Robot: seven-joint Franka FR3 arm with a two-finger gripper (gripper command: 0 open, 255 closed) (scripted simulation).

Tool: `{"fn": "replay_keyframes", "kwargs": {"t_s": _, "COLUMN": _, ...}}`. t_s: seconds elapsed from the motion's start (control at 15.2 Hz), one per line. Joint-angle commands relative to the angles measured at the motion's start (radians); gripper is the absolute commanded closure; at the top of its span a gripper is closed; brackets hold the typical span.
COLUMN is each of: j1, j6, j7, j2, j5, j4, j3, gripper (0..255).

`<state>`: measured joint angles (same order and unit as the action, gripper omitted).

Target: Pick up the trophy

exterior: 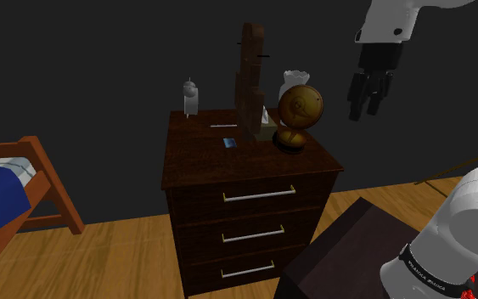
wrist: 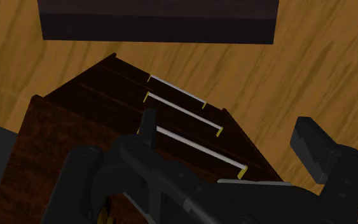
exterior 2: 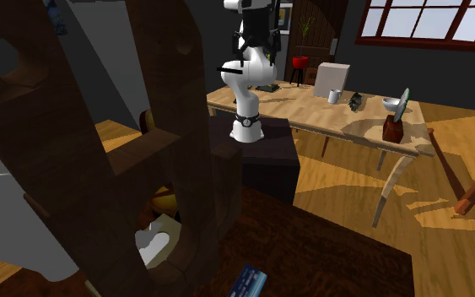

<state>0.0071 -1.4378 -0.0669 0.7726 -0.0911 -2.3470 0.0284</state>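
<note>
The trophy (exterior: 299, 119), a golden-brown ball on a dark foot, stands near the front corner of the dresser (exterior: 201, 163) top at the shoulder view's right. It is upright, its long axis vertical. The gripper (exterior: 366, 112) hangs in the air beyond that side edge, higher than the trophy and apart from it, fingers spread and pointing down.
</note>
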Motion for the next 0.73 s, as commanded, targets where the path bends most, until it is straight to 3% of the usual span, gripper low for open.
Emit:
{"fn": "replay_keyframes", "kwargs": {"t_s": 0.0, "j1": 0.0, "j6": 0.0, "j7": 0.0, "j2": 0.0, "j5": 0.0, "j4": 0.0, "j3": 0.0, "gripper": 0}}
{"fn": "replay_keyframes", "kwargs": {"t_s": 0.66, "j1": -0.011, "j6": -0.144, "j7": 0.317, "j2": -0.263, "j5": 0.023, "j4": 0.158, "j3": -0.234, "gripper": 0}}
